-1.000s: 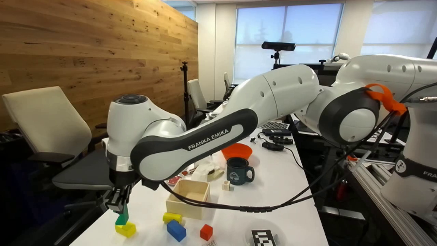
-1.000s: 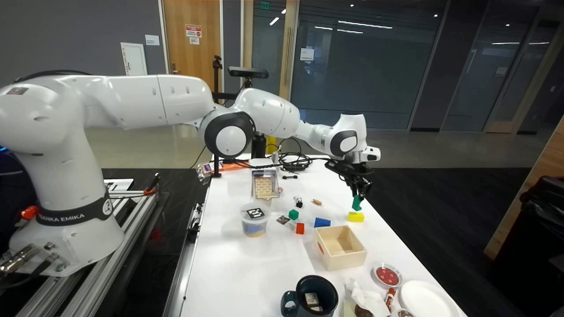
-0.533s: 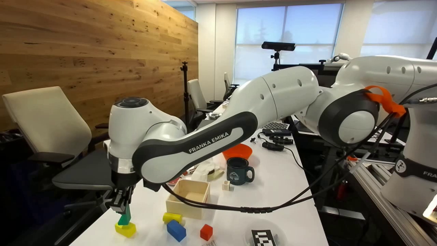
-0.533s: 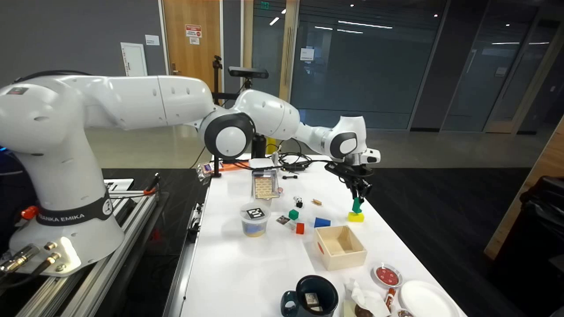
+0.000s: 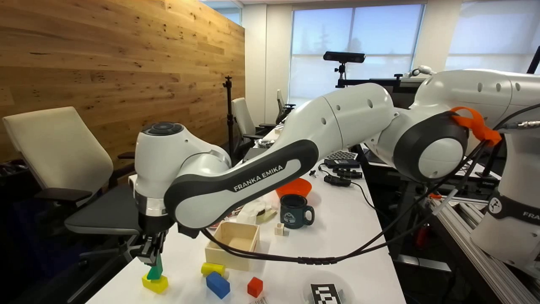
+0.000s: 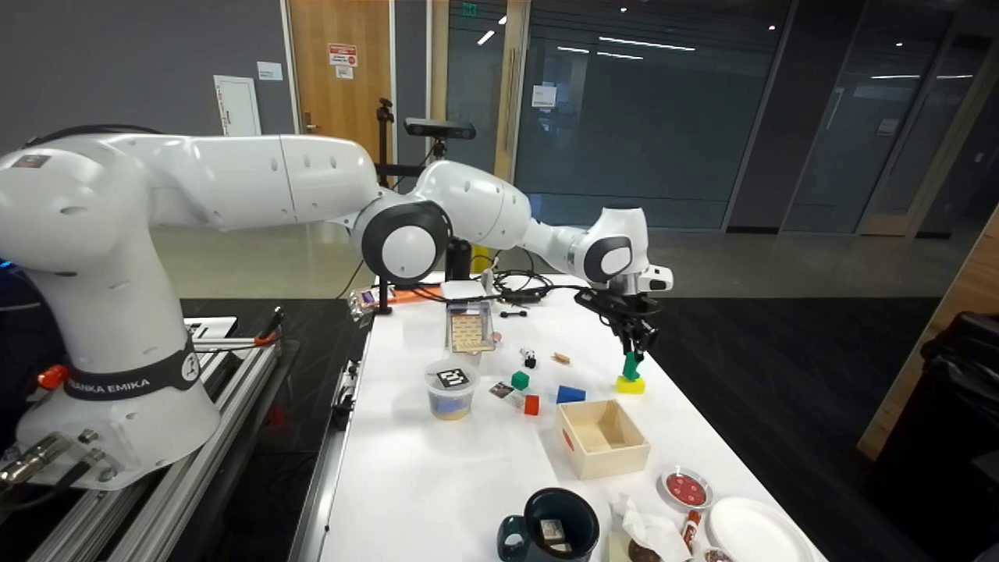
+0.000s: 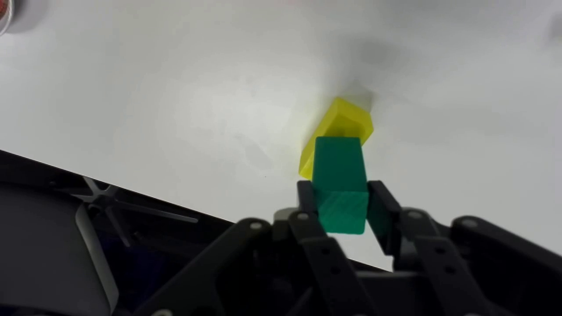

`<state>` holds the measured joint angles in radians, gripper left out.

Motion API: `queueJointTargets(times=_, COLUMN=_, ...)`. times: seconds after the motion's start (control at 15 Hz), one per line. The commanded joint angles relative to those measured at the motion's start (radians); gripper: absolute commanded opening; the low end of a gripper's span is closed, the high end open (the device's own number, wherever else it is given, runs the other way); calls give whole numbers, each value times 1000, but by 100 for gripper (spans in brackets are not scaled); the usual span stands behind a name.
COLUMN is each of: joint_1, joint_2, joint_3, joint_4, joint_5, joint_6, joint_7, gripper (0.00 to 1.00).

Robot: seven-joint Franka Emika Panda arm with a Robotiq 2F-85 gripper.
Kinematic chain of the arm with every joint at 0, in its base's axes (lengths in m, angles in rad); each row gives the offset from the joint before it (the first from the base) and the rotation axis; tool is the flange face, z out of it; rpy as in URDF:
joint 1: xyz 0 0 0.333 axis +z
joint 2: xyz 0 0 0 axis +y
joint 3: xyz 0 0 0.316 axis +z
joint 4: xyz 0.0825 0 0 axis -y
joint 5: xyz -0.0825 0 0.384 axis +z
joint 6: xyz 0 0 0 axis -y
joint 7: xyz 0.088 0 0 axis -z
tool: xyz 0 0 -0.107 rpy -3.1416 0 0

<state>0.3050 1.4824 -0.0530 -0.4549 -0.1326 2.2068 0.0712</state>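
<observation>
In an exterior view we're up high, standing back on the blue block point(image 5: 218, 284) side of the box point(image 5: 228, 257), facing over it to the windows point(image 5: 320, 31). And in an exterior view we're on the box's mug point(image 6: 563, 503) side, facing the glass wall point(image 6: 640, 117) beyond. Box, mug and blue block, shared by both! Wrist view, very close, blue block side of the box, peers steeply down at the green block point(image 7: 341, 186) and yellow block point(image 7: 330, 127), shared with both exterior views.

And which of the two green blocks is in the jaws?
The tall green block, pinched between the jaws over the angular yellow block. The other, the small green cube, sits on the white table near the red cube.
</observation>
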Motion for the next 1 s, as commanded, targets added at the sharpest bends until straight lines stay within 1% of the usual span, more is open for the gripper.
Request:
queueJointTargets(times=0.0, joint_1=2, joint_2=13, joint_3=-3, joint_4=20, joint_5=-5, joint_6=4, joint_7=-10, gripper=9)
queueJointTargets(times=0.4, joint_1=2, joint_2=7, joint_3=-3, joint_4=8, joint_5=-4, joint_6=4, joint_7=-7, gripper=9)
queueJointTargets(times=0.93, joint_1=2, joint_2=1, joint_3=4, joint_4=1, joint_5=-1, joint_6=-24, joint_7=-20, gripper=9)
